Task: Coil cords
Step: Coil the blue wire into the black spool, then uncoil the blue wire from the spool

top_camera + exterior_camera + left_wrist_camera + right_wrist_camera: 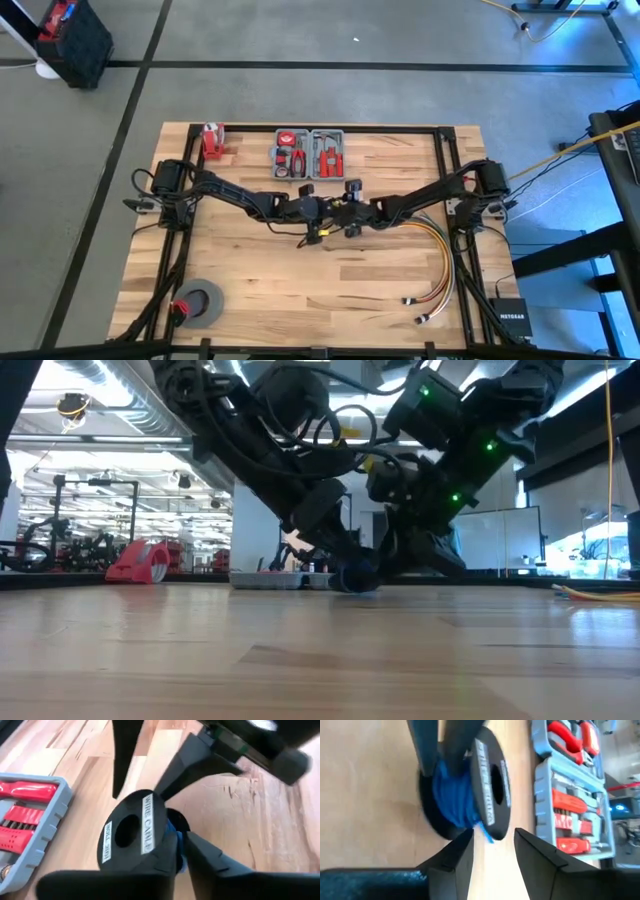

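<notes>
- High cam hangs overhead, looking straight down on the whole desk (300, 270), with floor all around it.
- Low cam sits right at desk level, looking flat across the wood into the room behind; both arms drop in from above, pretty close.
- Left wrist cam is super close to a black spool (132, 832), toolbox (30, 830) off at the edge.
- Right wrist cam is just as tight on that spool (470, 790) from the other side, and it shares the toolbox (575, 795) too.
</notes>
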You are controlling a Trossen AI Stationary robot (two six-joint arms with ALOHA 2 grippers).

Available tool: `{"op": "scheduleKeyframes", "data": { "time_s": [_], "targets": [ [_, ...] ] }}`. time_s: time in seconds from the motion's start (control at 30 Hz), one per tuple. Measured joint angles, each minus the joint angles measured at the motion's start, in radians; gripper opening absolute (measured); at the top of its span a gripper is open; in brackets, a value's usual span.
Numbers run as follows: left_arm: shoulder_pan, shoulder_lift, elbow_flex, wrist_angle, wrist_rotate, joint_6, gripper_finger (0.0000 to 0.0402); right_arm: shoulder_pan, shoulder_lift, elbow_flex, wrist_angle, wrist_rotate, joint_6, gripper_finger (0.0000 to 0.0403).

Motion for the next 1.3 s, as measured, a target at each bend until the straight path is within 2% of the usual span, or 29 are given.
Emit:
{"op": "scheduleKeyframes", "data": {
  "time_s": [0.13, 0.23, 0.47, 0.67, 0.77, 0.83, 0.97, 1.07, 1.17, 1.3],
  "targets": [
    [0.002, -0.002, 0.000, -0.018, 0.001, -0.002, 0.0084, 0.001, -0.011, 0.000, -0.001, -0.016, 0.002, 0.0145],
    [-0.010, -0.040, 0.003, -0.101, 0.000, 0.005, 0.0109, 0.001, -0.026, 0.000, -0.016, -0.010, 0.003, 0.0145],
    [-0.035, -0.151, 0.008, -0.268, -0.001, 0.064, 0.0120, 0.000, -0.030, 0.001, -0.022, -0.007, 0.002, 0.0145],
    [-0.025, -0.224, 0.010, -0.180, -0.005, 0.093, 0.0117, 0.045, -0.151, 0.002, -0.226, 0.017, 0.061, 0.0145],
    [-0.002, -0.213, 0.007, -0.095, -0.005, 0.121, 0.0117, 0.055, -0.249, -0.018, -0.290, -0.032, 0.148, 0.0145],
    [0.017, -0.191, 0.005, -0.025, -0.006, 0.134, 0.0117, 0.052, -0.306, -0.070, -0.227, -0.096, 0.189, 0.0145],
    [0.044, -0.135, 0.000, -0.004, -0.007, 0.115, 0.0117, 0.052, -0.353, -0.241, 0.065, -0.166, 0.209, 0.0145],
    [0.052, -0.104, 0.000, 0.005, -0.007, 0.090, 0.0117, 0.052, -0.340, -0.366, 0.329, -0.160, 0.206, 0.0145],
    [0.060, -0.061, 0.000, -0.002, -0.006, 0.088, 0.0117, 0.051, -0.316, -0.448, 0.528, -0.099, 0.176, 0.0145],
    [0.078, -0.023, 0.000, 0.013, -0.006, 0.095, 0.0117, 0.051, -0.298, -0.475, 0.640, -0.067, 0.157, 0.0145]
  ]
}}
